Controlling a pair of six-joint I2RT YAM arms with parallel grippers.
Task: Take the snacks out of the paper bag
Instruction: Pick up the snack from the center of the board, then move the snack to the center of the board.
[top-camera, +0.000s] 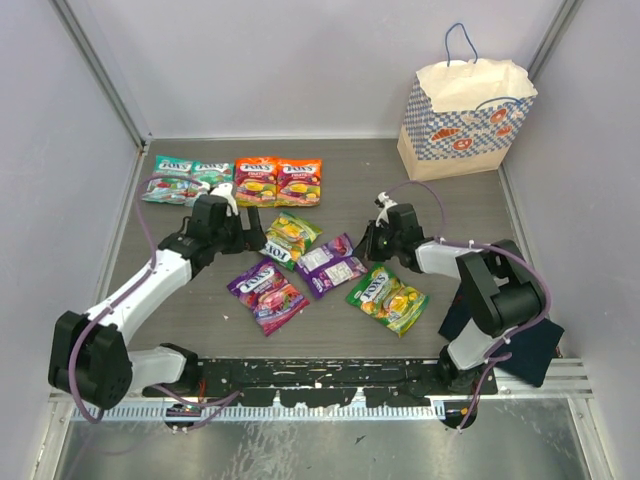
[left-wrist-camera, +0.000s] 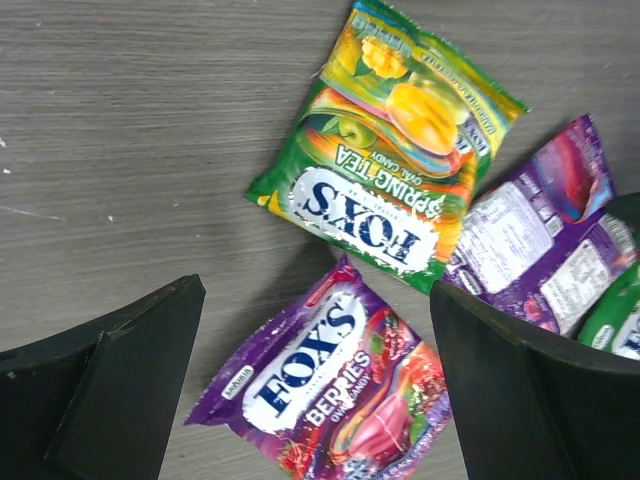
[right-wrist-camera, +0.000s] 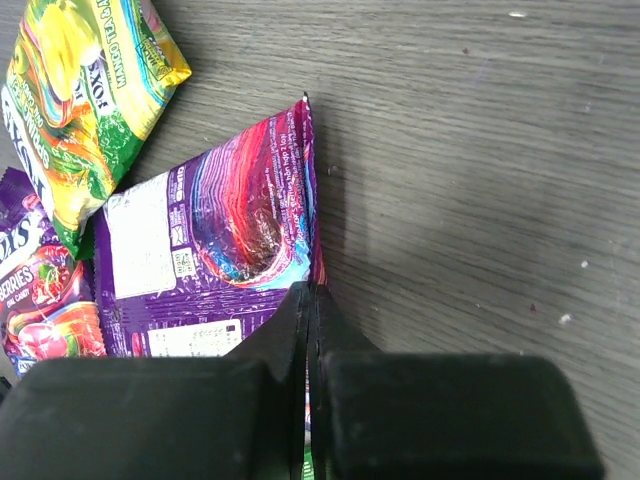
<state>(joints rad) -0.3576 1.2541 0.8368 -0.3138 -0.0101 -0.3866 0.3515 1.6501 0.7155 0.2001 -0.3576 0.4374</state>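
Observation:
The paper bag stands upright at the back right, with nothing of its inside showing. Eight snacks lie on the table: two teal, two orange, a green-yellow one, a purple berries one, a purple one lying back-side up and a green one. My left gripper is open and empty above the berries packet, near the green-yellow packet. My right gripper is shut, its tips pinching the right edge of the back-side-up purple packet.
A dark navy cloth lies at the near right beside the right arm's base. Grey walls close in the table on the left, back and right. Bare tabletop lies between the orange packets and the bag.

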